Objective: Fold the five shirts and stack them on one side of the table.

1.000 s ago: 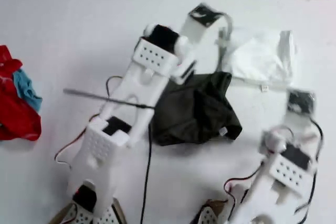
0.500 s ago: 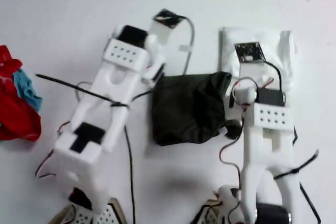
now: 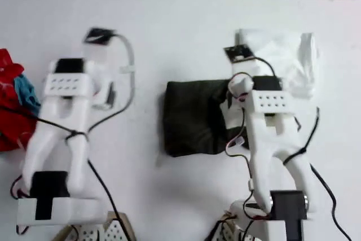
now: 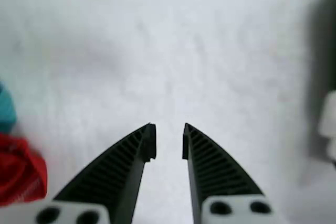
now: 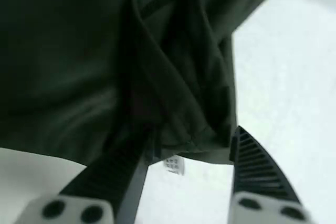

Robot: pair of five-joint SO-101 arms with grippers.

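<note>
A black shirt (image 3: 189,118) lies folded in a rough rectangle at the table's middle, and a folded white shirt (image 3: 285,60) lies just beyond its right end. Red (image 3: 12,121) and teal (image 3: 25,93) shirts sit crumpled at the left edge. My right gripper (image 3: 232,115) hangs over the black shirt's right edge. In the right wrist view it (image 5: 191,148) is open, its fingers on either side of a fold of the black shirt (image 5: 79,61). My left gripper (image 3: 107,91) is over bare table between the red pile and the black shirt, open a little and holding nothing (image 4: 168,141).
The white table (image 3: 141,21) has free room at the back and along the front middle. Cables trail from both arms. The red shirt (image 4: 18,174) and the teal shirt (image 4: 5,111) lie to one side of my left gripper.
My left arm swung left, away from the black shirt. My right arm came in from the front right onto the shirt's right edge. The black shirt now lies flatter and squarer.
</note>
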